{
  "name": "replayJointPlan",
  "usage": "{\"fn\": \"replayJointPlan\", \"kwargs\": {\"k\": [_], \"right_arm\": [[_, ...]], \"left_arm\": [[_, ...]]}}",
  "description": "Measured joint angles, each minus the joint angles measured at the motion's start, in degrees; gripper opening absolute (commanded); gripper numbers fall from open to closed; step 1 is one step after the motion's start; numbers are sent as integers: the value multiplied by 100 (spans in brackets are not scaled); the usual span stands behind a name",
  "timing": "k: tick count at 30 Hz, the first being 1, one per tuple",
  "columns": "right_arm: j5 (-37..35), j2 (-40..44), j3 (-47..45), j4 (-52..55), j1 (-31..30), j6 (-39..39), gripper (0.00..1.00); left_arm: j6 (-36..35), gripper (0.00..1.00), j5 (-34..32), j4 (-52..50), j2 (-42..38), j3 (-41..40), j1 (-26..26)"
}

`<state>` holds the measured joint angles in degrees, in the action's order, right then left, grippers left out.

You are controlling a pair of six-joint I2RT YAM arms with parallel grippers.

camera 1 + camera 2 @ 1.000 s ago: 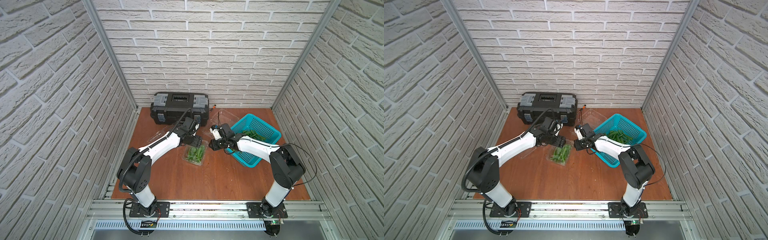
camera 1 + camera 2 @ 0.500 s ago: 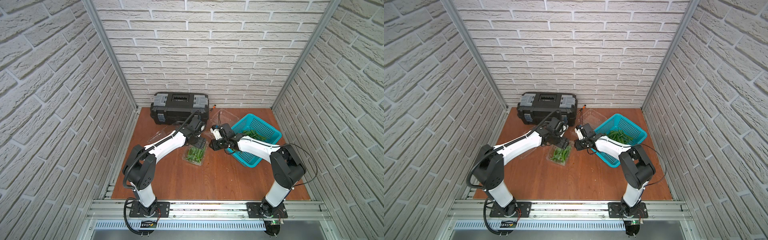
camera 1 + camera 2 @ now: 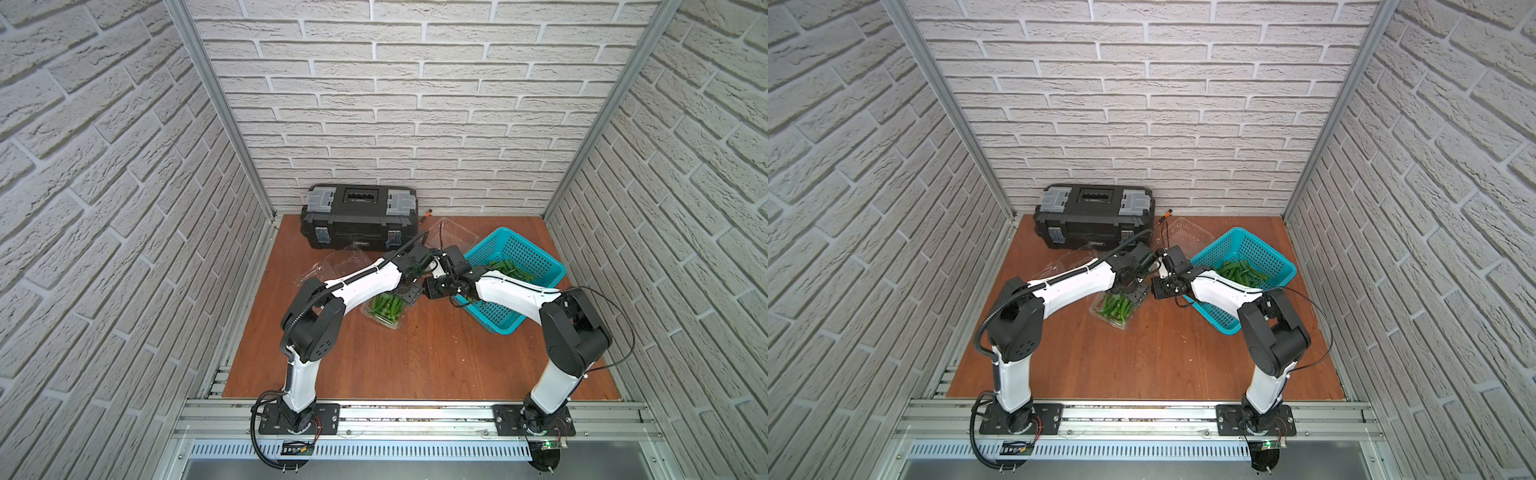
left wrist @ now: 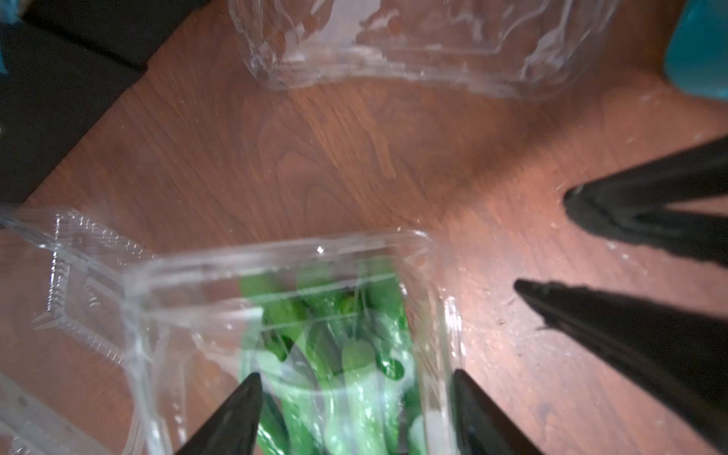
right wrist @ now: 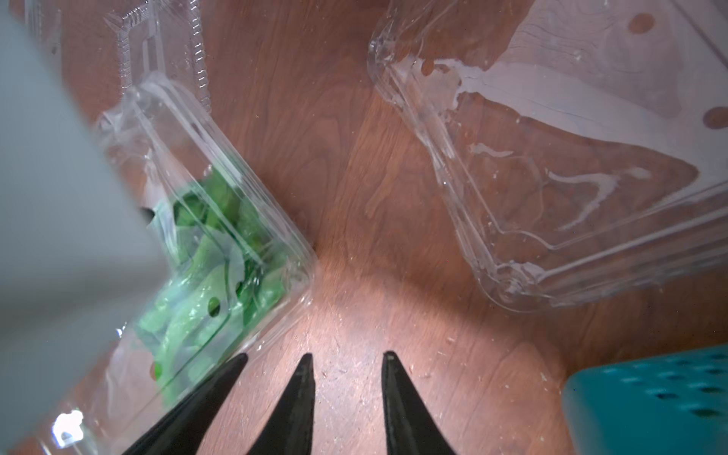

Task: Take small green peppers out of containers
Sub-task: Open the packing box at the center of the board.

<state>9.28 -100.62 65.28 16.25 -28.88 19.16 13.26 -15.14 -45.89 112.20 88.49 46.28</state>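
A clear container (image 3: 390, 323) packed with small green peppers (image 3: 386, 305) lies on the wood floor mid-table. In the left wrist view my left gripper (image 4: 356, 388) is open and straddles one end of this container (image 4: 275, 256), with peppers (image 4: 354, 354) showing through the plastic between the fingers. The right gripper (image 5: 347, 357) is narrowly open over bare wood just beside the same container (image 5: 275, 220), holding nothing. In both top views the two grippers nearly meet, left (image 3: 1138, 297) and right (image 3: 1156, 289). More peppers (image 3: 509, 268) lie in the teal basket (image 3: 552, 270).
One empty clear container (image 3: 453, 237) stands between the black toolbox (image 3: 359, 216) and the basket. Another (image 3: 343, 262) lies under the left arm. The empty one (image 5: 551, 157) is close ahead of the right gripper. Brick walls close in three sides.
The left arm has swung toward the right gripper, over the far end of the pepper container, and its jaws have narrowed a little. The right arm has stayed put.
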Motion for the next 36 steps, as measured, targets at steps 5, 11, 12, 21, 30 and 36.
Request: {"fn": "replayJointPlan", "kwargs": {"k": [5,11,12,21,30,36], "right_arm": [[0,15,-26,-37,2,-7,31],[2,55,-81,-98,9,-11,31],[4,66,-98,-111,9,-17,31],[44,81,-111,-103,17,-76,32],[247,81,-111,-109,28,-107,31],[450,81,-111,-170,13,-103,32]], "left_arm": [[57,51,-68,-131,39,24,46],[131,9,-57,-240,114,116,48],[138,3,-46,-240,114,118,48],[131,0,452,-105,122,72,-127],[133,0,907,227,44,-136,-293],[131,0,1121,503,-269,-400,-343]]}}
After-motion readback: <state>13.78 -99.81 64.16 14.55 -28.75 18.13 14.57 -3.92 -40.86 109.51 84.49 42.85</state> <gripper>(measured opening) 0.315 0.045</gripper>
